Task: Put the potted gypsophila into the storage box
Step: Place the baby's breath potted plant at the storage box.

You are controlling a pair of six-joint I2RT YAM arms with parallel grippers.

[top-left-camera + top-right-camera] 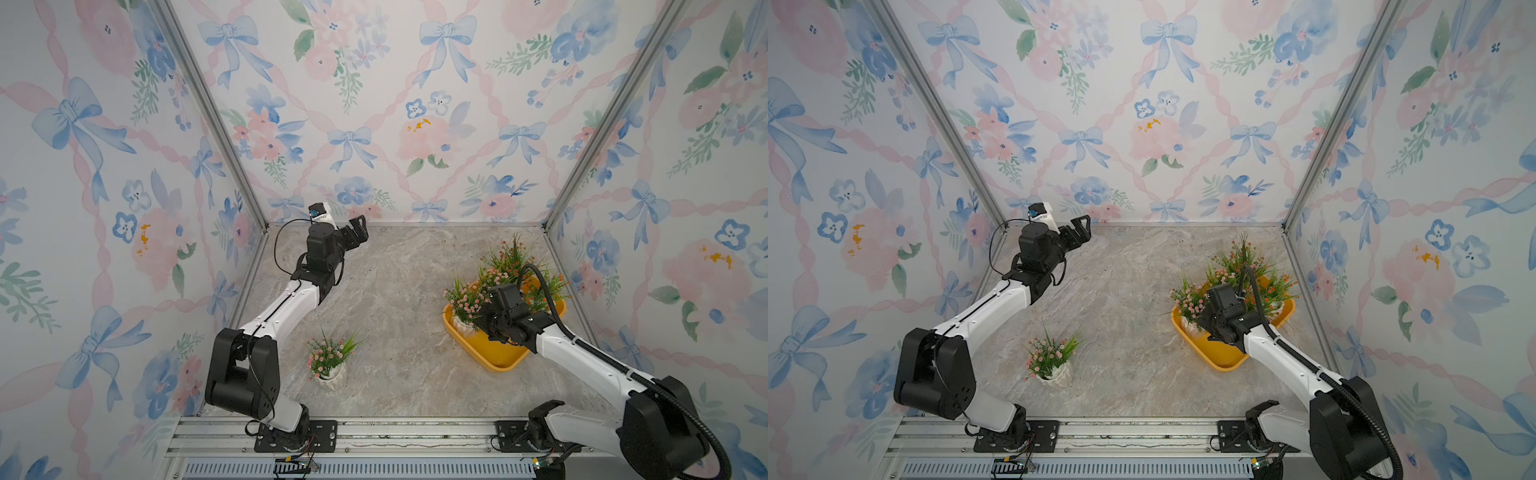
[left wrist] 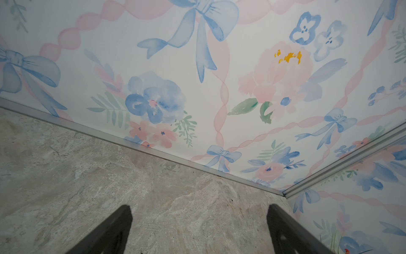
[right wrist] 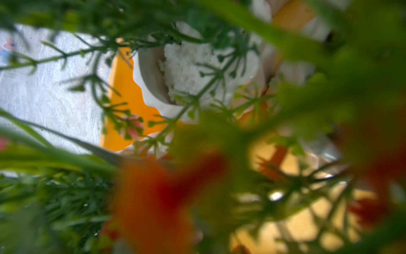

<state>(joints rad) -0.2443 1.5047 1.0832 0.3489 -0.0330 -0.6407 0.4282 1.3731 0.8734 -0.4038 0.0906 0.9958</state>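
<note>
The storage box (image 1: 496, 359) is a yellow-orange tray at the right of the table, also seen in the right wrist view (image 3: 125, 88). Several potted gypsophila stand in it: pink blooms (image 1: 465, 301) at its near left, orange-red ones (image 1: 509, 253) behind. One pink potted gypsophila (image 1: 330, 357) stands alone on the table at front left. My right gripper's black body (image 1: 498, 316) is down among the plants in the box, with its jaws hidden by foliage. A white pot (image 3: 153, 83) shows through blurred leaves. My left gripper (image 1: 357, 232) is open and empty near the far left corner.
Floral walls close in the table on three sides, with metal posts at the corners (image 1: 266, 226). The left arm (image 1: 286, 303) stretches along the left side. A metal rail (image 1: 395, 434) runs along the front edge.
</note>
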